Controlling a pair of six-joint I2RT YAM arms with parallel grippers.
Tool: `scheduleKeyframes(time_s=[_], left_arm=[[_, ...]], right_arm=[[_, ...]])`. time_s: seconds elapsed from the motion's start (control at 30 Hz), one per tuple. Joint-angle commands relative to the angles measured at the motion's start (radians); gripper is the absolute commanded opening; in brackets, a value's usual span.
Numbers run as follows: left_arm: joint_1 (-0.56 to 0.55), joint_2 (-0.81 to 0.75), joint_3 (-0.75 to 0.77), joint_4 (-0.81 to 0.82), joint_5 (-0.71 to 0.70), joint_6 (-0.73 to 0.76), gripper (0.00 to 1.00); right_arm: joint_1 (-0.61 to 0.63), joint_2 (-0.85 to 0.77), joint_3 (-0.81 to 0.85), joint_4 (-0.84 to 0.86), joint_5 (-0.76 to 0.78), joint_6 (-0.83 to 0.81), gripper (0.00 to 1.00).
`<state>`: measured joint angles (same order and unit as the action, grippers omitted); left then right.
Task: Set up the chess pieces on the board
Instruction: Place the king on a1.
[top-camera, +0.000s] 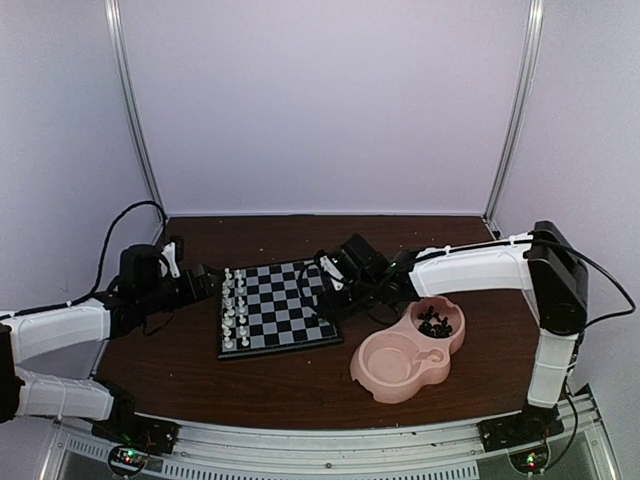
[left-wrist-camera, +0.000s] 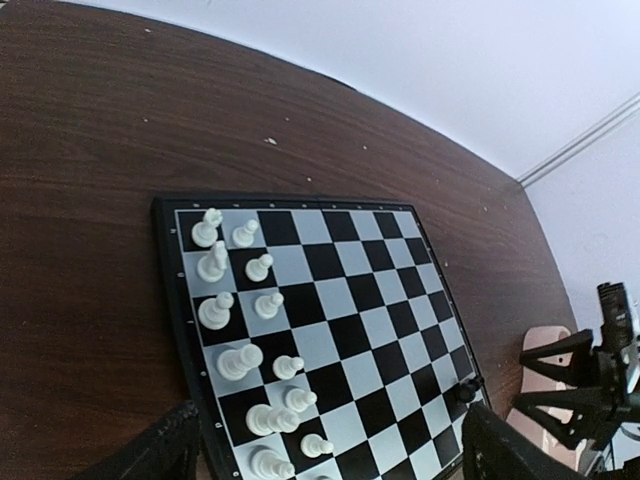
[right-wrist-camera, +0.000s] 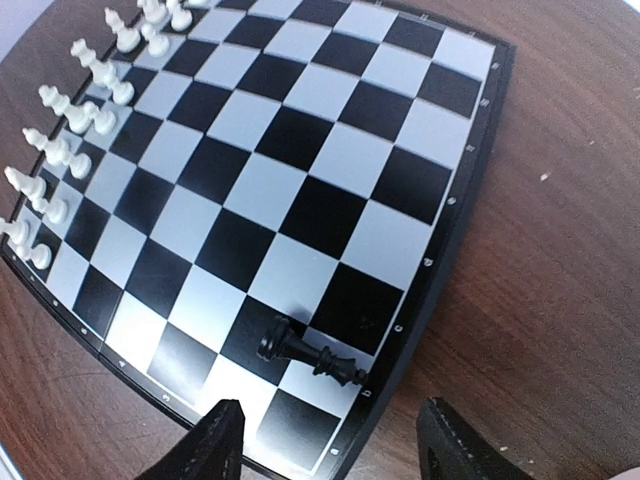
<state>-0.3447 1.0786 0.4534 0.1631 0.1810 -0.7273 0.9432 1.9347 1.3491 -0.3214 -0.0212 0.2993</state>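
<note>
Black plastic chess piece (right-wrist-camera: 305, 350), lying flat lower centre on checked board (right-wrist-camera: 300, 150): pinch near head, stand upright. Right tool (right-wrist-camera: 335, 440), left tool (left-wrist-camera: 335, 455): spread apart, empty.

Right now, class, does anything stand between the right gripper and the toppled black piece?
Nothing visible does: the black piece lies on bare squares of the board, just ahead of the open right gripper.

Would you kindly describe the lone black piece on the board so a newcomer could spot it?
Find the chessboard. White pieces line one edge. At the opposite edge, by the right hand, is the black piece, the only dark one on it, apparently lying on its side.
</note>
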Motion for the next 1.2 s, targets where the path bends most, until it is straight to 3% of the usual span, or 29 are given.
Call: scheduleKeyframes(time_s=[0.0,0.23,0.4,0.6,0.9,1.17], left_arm=[[-0.073,0.061,0.060,0.058,0.027,0.105,0.89],[-0.245,0.167,0.154,0.043,0.020,0.317,0.87],[-0.404,0.286,0.288,-0.072,-0.022,0.516,0.85],[-0.514,0.445,0.411,-0.183,-0.037,0.650,0.85],[-0.652,0.641,0.582,-0.335,-0.166,0.700,0.84],[-0.662,0.685,0.617,-0.341,-0.158,0.659,0.85]], right_arm=[[0.006,-0.122,-0.090,0.127,0.130,0.022,0.62],[-0.009,-0.241,-0.219,0.197,0.301,0.080,0.62],[-0.043,-0.321,-0.297,0.224,0.340,0.145,0.61],[-0.089,-0.440,-0.403,0.277,0.358,0.183,0.61],[-0.113,-0.479,-0.430,0.265,0.389,0.207,0.61],[-0.117,-0.467,-0.428,0.267,0.382,0.210,0.61]])
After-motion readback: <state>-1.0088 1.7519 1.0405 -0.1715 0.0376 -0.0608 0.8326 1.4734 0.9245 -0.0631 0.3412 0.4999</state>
